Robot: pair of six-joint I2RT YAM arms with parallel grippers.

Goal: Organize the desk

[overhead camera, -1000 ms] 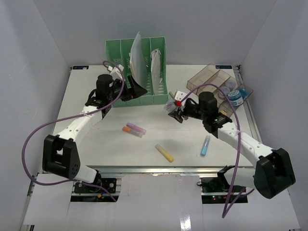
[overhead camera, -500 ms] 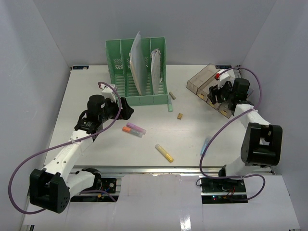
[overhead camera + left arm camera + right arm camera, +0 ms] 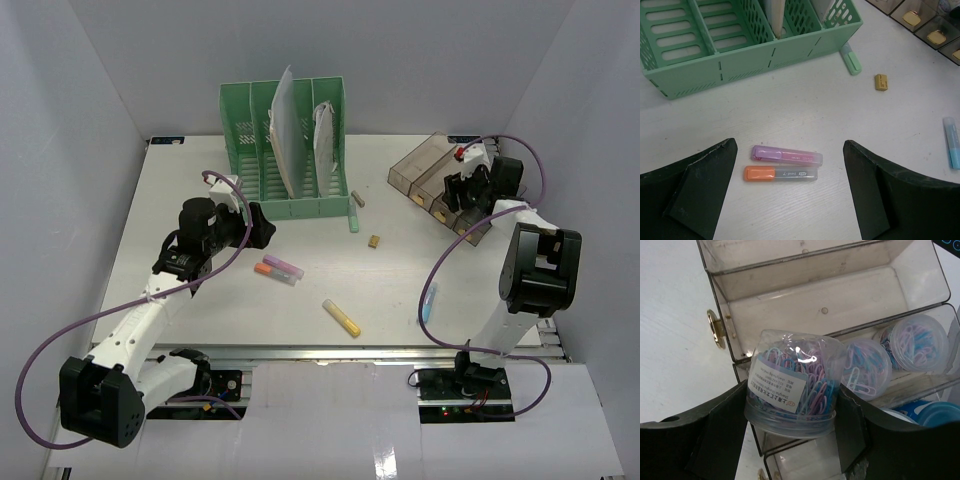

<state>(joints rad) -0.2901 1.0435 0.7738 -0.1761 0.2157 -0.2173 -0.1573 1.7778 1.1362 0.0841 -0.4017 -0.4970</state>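
The white desk (image 3: 400,270) holds loose stationery. My left gripper (image 3: 262,228) is open and empty, hovering well above a purple highlighter (image 3: 786,155) and an orange highlighter (image 3: 780,173) that lie side by side below its fingers (image 3: 700,190). My right gripper (image 3: 460,190) is shut on a clear tub of coloured paper clips (image 3: 792,385), held over the clear brown compartment tray (image 3: 805,300) at the back right. Two similar tubs (image 3: 867,367) lie in a tray compartment.
A green file rack (image 3: 285,150) with papers stands at the back. A green pen (image 3: 354,215) and a small tan piece (image 3: 374,241) lie beside it. A yellow highlighter (image 3: 342,317) and a blue one (image 3: 428,300) lie near the front. White walls enclose three sides.
My right arm swung from the desk's middle to the brown tray with the tub. My left arm pulled back from the file rack to above the two highlighters.
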